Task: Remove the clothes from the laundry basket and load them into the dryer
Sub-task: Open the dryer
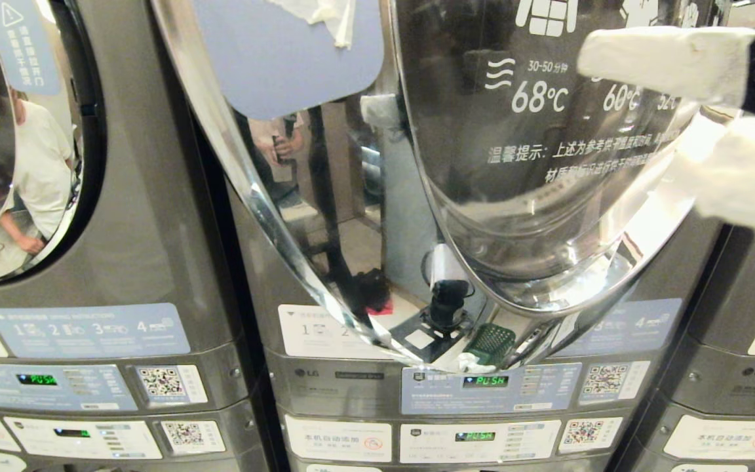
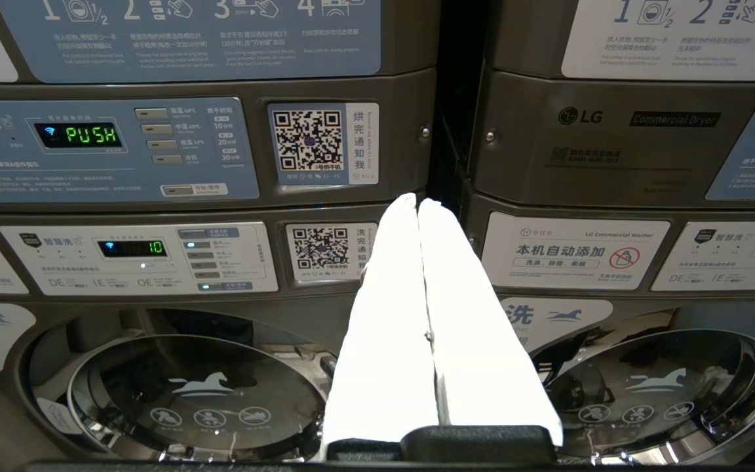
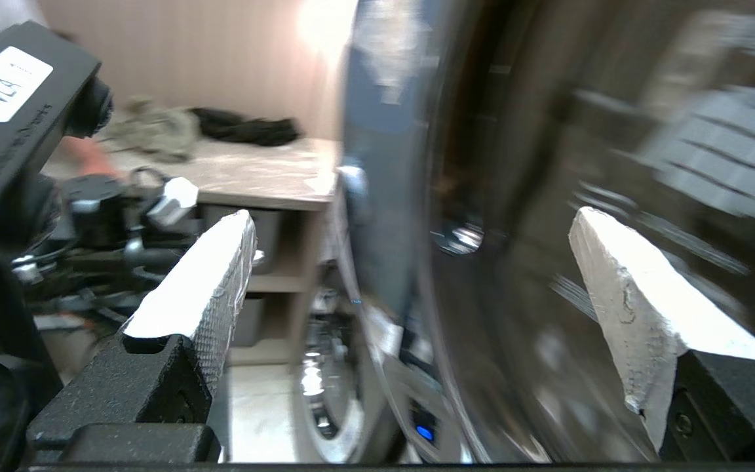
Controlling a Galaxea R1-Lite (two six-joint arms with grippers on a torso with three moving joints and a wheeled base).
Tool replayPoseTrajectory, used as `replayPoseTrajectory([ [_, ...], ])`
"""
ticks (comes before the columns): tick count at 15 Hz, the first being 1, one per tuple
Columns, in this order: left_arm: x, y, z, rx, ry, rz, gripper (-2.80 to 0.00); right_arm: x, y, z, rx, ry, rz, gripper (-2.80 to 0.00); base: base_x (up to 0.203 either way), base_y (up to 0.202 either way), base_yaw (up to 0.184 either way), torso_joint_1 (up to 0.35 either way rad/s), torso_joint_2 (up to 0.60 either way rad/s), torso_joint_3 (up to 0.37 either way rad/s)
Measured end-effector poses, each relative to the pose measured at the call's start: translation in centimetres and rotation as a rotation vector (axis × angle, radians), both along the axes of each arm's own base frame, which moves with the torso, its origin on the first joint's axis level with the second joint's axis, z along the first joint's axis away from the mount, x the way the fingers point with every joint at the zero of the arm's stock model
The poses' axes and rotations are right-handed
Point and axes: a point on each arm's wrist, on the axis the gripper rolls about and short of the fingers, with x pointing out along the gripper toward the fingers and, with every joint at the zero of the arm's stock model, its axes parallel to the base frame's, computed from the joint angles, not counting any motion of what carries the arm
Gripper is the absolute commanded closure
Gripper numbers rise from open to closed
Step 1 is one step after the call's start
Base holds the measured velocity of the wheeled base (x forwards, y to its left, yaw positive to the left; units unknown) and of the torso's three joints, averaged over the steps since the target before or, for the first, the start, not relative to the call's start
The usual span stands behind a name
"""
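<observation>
Right gripper point(image 1: 646, 124) raised at upper right of head view, white-padded fingers point(image 3: 200, 288) spread wide, nothing between them, just in front of dryer door point(image 1: 535, 164). Door glass point(image 3: 515, 262) fills right half of right wrist view. Left gripper point(image 2: 419, 203) low before control panels point(image 2: 109, 151), fingers pressed together, empty. Clothes visible on counter in right wrist view, laundry basket not visible directly.

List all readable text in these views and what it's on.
"68°C", "60°C": open round glass dryer door.
"PUSH": green display on blue dryer control panel.
"10": washer panel display.
"LG", "Commercial Dryer": grey dryer front.
"VLA": white sticker on black robot housing.
Chinese fine print: too small.
</observation>
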Motion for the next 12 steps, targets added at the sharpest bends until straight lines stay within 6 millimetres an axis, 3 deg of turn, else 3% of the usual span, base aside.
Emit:
replayPoseTrajectory([
  [6,0.0,0.0,0.0,0.000,0.000,0.000,0.00,-2.7,-5.2,1.0,0.149,0.023,-0.555,-2.80,0.000,0.000,0.000,0.000,0.00,0.000],
  [10,0.0,0.0,0.0,0.000,0.000,0.000,0.00,-3.2,-8.6,-0.6,0.113,0.176,-1.043,-2.80,0.000,0.000,0.000,0.000,0.00,0.000],
  [12,0.0,0.0,0.0,0.000,0.000,0.000,0.00,-3.1,-10.3,-1.7,0.085,0.252,-1.173,-2.80,0.000,0.000,0.000,0.000,0.00,0.000],
])
